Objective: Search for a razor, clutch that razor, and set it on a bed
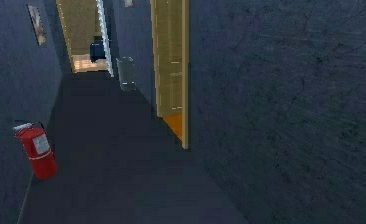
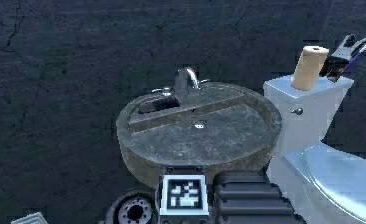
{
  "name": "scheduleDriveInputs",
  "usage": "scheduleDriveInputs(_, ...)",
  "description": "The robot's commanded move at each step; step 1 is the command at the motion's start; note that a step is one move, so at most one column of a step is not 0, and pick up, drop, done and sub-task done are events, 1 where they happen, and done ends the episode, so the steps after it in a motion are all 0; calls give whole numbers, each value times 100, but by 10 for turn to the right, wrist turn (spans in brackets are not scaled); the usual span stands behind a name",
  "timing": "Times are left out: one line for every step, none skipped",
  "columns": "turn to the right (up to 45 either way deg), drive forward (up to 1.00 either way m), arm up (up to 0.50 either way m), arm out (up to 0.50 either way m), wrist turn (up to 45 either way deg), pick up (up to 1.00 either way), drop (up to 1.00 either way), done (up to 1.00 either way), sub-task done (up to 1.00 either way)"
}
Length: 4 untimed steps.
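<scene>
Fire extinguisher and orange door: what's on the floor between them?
Just bare dark floor, from the fire extinguisher to the orange door, in the forward view.

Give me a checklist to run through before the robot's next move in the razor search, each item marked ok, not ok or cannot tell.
1. Razor identified: cannot tell. A small dark and blue thing sits on the toilet tank beside the paper roll, too small to name.
2. Load: cannot tell whether the gripper holds anything; its far end cannot be made out.
3. Path ahead passable: ok, the hallway floor is bare between the fire extinguisher and the open door.
4. Bed located: not ok; ahead lies a hallway ending at a lit doorway.
</scene>
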Motion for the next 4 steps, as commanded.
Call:
scheduleDriveInputs(0,0,0,50,0,0,0,0,0)
scheduleDriveInputs(0,0,0,0,450,0,0,0,0)
scheduleDriveInputs(0,0,0,0,450,0,0,0,0)
scheduleDriveInputs(0,0,0,0,390,0,0,0,0)
